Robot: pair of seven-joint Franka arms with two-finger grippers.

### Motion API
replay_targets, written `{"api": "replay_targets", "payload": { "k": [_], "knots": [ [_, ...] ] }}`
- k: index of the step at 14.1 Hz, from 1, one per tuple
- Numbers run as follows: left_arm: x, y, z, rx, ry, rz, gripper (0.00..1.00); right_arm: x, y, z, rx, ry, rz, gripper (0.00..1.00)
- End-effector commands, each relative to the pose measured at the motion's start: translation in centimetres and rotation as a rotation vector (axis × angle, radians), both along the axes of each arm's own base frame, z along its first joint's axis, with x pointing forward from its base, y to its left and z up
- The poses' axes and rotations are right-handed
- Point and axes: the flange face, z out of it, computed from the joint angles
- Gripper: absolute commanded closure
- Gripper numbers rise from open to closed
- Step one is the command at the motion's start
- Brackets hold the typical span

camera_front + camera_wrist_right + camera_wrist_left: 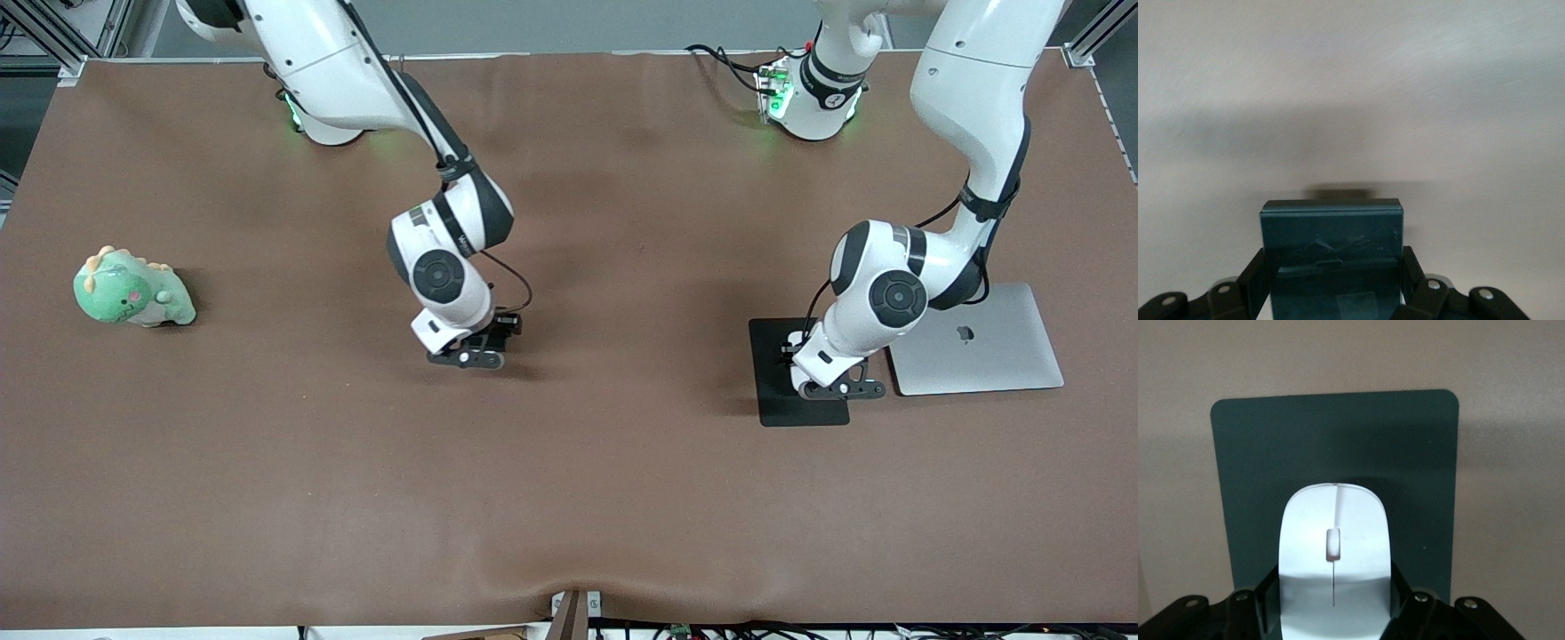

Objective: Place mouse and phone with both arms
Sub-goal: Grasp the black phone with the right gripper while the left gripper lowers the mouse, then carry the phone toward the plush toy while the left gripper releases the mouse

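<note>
My left gripper (825, 380) is low over the black mouse pad (800, 411), shut on the white mouse (1335, 540). In the left wrist view the black fingers (1405, 597) press both sides of the mouse, above the pad (1338, 440). I cannot tell if the mouse touches the pad. My right gripper (476, 351) is low over the bare brown table near its middle, shut on the black phone (1331, 247). The phone's shadow lies close ahead of it on the table. In the front view the hands hide the phone and part of the mouse.
A closed silver laptop (978, 342) lies right beside the mouse pad, toward the left arm's end of the table. A green dinosaur plush (133, 289) sits toward the right arm's end. A brown cloth covers the table (569, 498).
</note>
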Motion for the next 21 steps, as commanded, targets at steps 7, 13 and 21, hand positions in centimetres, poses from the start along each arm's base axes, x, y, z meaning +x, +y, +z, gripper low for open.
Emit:
{"api": "replay_targets", "payload": {
  "k": [7, 13, 21],
  "knots": [
    [1.4, 0.1, -2.3, 0.006, 0.007, -0.019, 0.73, 0.3, -13.8, 4.0, 0.028, 0.040, -0.064, 1.00],
    [1.3, 0.0, -2.7, 0.006, 0.013, -0.029, 0.00, -2.0, -21.0, 3.4, -0.058, 0.030, -0.009, 1.00],
    [2.3, -0.2, 6.3, 0.030, 0.010, -0.019, 0.00, -3.7, -32.2, 0.9, -0.009, 0.014, 0.108, 1.00]
  ]
}}
